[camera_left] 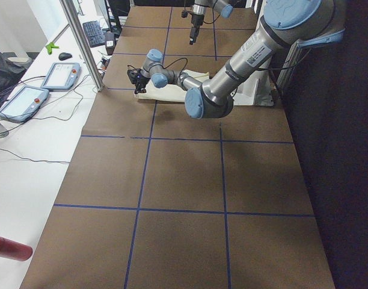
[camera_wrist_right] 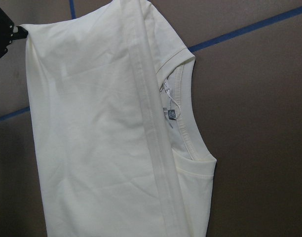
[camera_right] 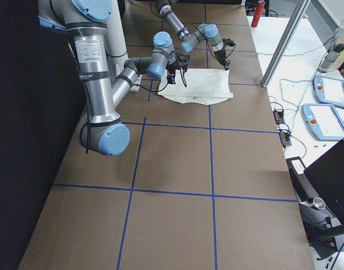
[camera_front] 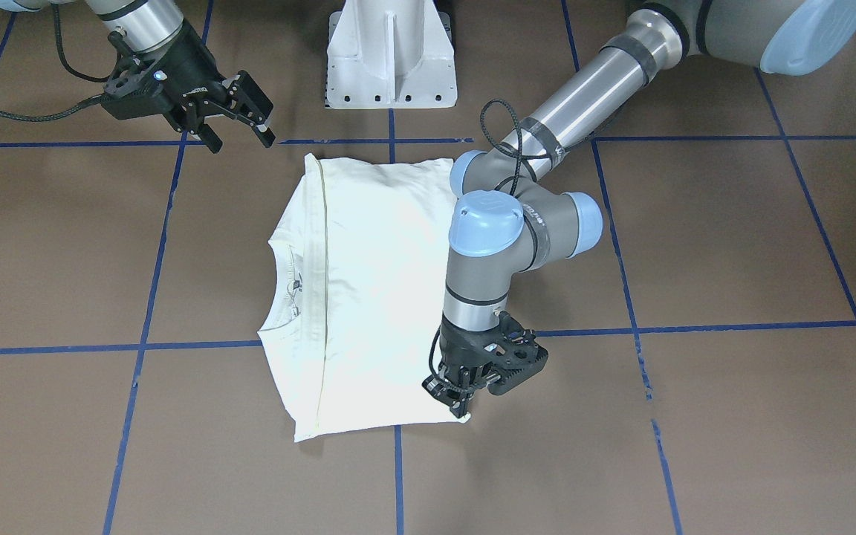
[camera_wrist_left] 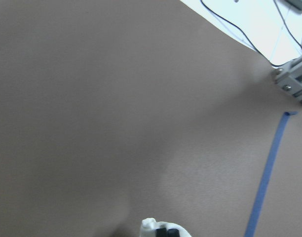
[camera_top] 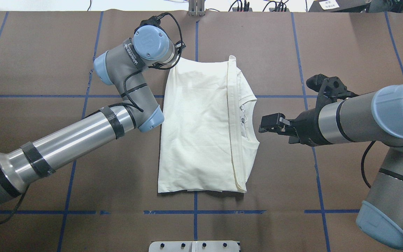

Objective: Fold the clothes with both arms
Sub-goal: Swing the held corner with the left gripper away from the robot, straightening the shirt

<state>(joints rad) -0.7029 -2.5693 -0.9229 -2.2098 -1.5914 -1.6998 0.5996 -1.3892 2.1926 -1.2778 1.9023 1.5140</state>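
A cream-white T-shirt (camera_front: 376,297) lies folded flat on the brown table, with its collar toward the robot's right; it also shows in the overhead view (camera_top: 201,129) and the right wrist view (camera_wrist_right: 92,133). My left gripper (camera_front: 461,405) is down at the shirt's far left corner and shut on the cloth. A bit of white cloth (camera_wrist_left: 158,228) shows between its fingers in the left wrist view. My right gripper (camera_front: 241,135) is open and empty. It hovers just off the collar side of the shirt (camera_top: 262,126).
The white pedestal base (camera_front: 391,59) stands at the robot's edge of the table. Blue tape lines (camera_front: 138,346) grid the brown table cover. A metal post (camera_left: 82,42) and teach pendants (camera_left: 58,75) are off the table's far side.
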